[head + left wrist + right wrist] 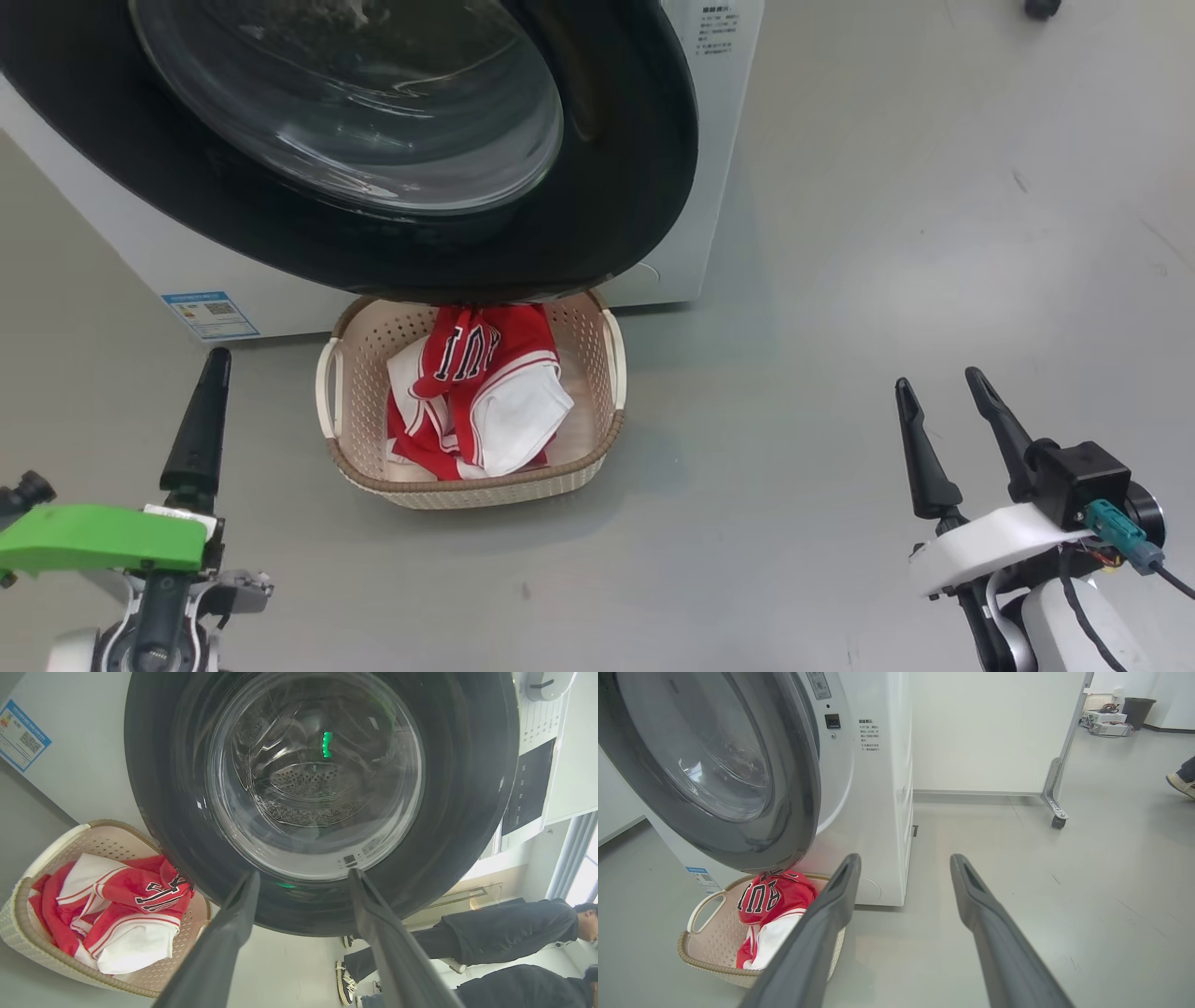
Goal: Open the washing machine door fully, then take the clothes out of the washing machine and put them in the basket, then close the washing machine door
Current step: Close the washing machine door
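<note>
Evidently, crumpled red clothes (476,392) fill perforated basket (467,493) beneath glossy round door (635,187); left gripper (304,872), right gripper (936,378) released, empty.

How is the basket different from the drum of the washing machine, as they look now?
The basket is cream plastic; the drum is grey steel. The basket holds the red and white clothes; the drum, seen through the door glass, shows no clothes. The basket stands open on the floor; the drum lies behind the door. Both have perforated walls.
</note>
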You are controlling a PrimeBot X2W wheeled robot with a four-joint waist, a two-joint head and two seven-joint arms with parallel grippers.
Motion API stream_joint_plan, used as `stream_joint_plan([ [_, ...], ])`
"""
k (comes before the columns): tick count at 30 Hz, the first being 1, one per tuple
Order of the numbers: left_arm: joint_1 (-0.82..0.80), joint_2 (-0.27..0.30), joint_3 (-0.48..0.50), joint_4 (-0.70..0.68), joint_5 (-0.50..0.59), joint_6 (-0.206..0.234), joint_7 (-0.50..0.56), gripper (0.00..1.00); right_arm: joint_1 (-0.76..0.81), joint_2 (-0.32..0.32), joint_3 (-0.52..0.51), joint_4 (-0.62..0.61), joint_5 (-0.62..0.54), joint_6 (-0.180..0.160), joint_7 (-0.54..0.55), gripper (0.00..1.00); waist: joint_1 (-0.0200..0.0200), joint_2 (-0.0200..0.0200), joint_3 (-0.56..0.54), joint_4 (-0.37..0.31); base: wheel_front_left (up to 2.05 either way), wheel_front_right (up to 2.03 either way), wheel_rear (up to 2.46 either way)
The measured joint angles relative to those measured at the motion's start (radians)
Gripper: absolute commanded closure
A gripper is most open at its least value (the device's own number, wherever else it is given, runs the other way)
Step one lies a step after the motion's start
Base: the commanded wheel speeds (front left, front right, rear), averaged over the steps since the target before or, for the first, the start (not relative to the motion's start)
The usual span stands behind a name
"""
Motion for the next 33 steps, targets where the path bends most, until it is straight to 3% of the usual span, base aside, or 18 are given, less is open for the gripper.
stream_joint_plan([
  [11,0.111,0.093,-0.090,0.004,0.434,0.002,-0.175,0.00,0.044,0.000,0.004,0.002,-0.001,-0.004,0.000,0.00,0.0000,0.0000,-0.073,0.037,0.00,0.00,0.00],
  [18,0.147,0.137,-0.162,-0.003,0.685,0.064,-0.265,0.00,0.064,-0.003,0.002,-0.006,-0.001,-0.012,0.000,0.00,0.0000,0.0000,-0.101,0.050,0.00,0.00,0.00],
  [26,0.184,0.144,-0.215,-0.001,0.832,0.147,-0.324,0.00,0.078,-0.007,0.004,-0.017,-0.011,-0.021,0.002,0.00,0.0000,0.0000,-0.123,0.059,0.00,0.00,0.00],
  [33,0.196,0.132,-0.244,0.000,0.863,0.182,-0.344,0.00,0.098,-0.007,0.007,-0.023,-0.020,-0.033,0.005,0.00,0.0000,0.0000,-0.130,0.058,0.00,0.00,0.00],
])
